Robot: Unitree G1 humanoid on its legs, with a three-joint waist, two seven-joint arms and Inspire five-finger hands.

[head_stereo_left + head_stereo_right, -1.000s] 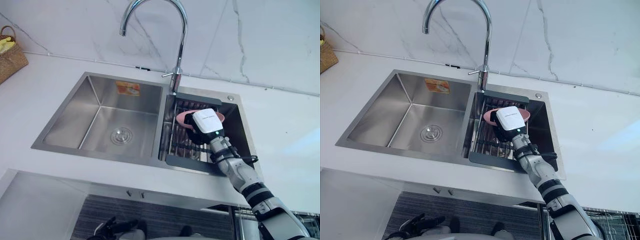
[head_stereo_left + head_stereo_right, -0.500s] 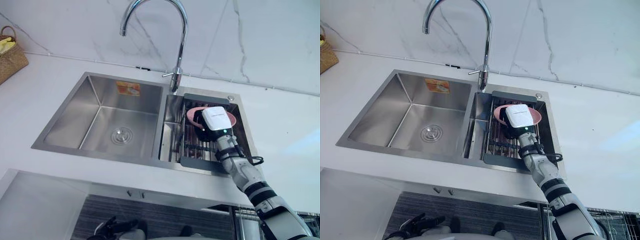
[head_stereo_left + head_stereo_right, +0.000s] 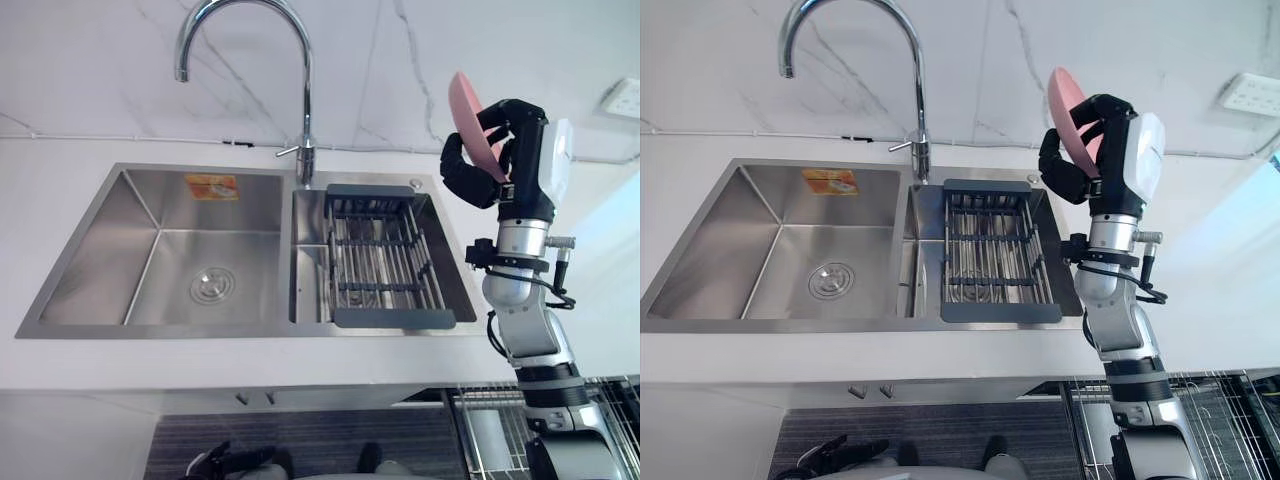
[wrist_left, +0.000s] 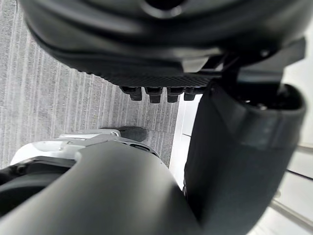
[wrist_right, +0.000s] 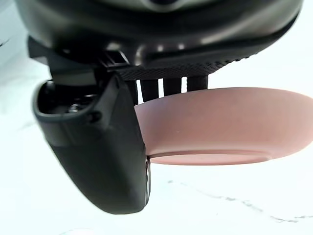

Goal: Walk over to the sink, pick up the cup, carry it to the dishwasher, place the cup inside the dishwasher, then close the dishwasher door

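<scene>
The shallow pink round cup [image 3: 462, 105] is held aloft at 2 o'clock from the steel sink [image 3: 150, 215], clasped between the right hand's [image 3: 515, 150] curled fingers [image 5: 149, 88] and thumb; the left hand [image 3: 840, 458] is seen slack.

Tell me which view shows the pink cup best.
Right wrist view: the pink cup spans it close up, pinched in the right hand. Both eye views show it edge-on, partly behind that hand's fingers.

Pink cup [image 3: 462, 103] partly behind robot hand [image 3: 507, 150]
</scene>
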